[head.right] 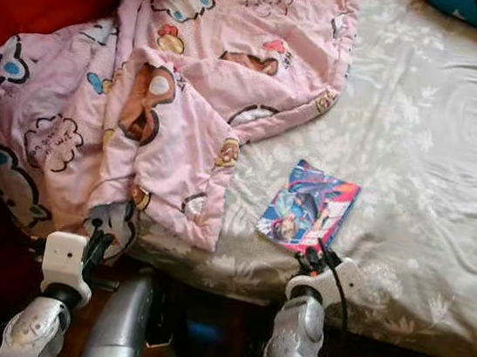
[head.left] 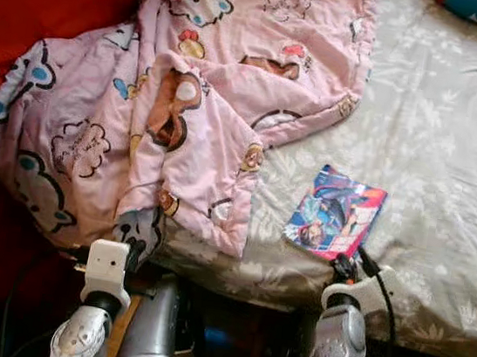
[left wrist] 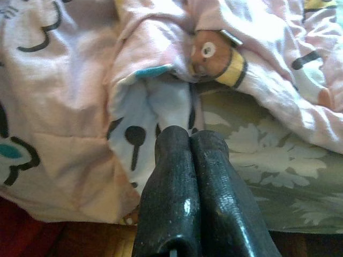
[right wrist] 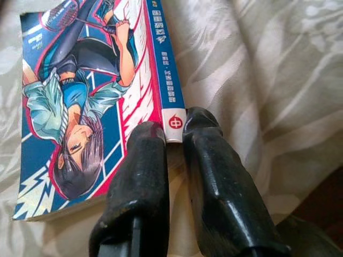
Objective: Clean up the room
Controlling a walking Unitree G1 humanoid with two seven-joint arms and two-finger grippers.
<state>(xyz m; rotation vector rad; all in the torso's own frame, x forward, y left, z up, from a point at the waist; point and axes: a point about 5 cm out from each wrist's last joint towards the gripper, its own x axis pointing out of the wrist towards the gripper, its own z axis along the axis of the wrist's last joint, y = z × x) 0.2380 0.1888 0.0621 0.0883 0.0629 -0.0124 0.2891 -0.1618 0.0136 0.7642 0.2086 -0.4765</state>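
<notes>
Between right hand [right wrist: 172, 140] fingers, book [right wrist: 80, 101] corner

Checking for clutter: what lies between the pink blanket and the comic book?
Only bare floral sheet separates the pink blanket from the comic book, in both eye views.

Head views were soft, grainy, with a warm cast; daylight fell from the upper right, brightest on the bedsheet [head.left: 456, 128]. The floor under the bed edge was in deep shadow. In the left wrist view the pink blanket [left wrist: 69, 96] was washed out by glare. Black fingers [right wrist: 214, 182] close to the lens looked slightly blurred, with small highlights.
</notes>
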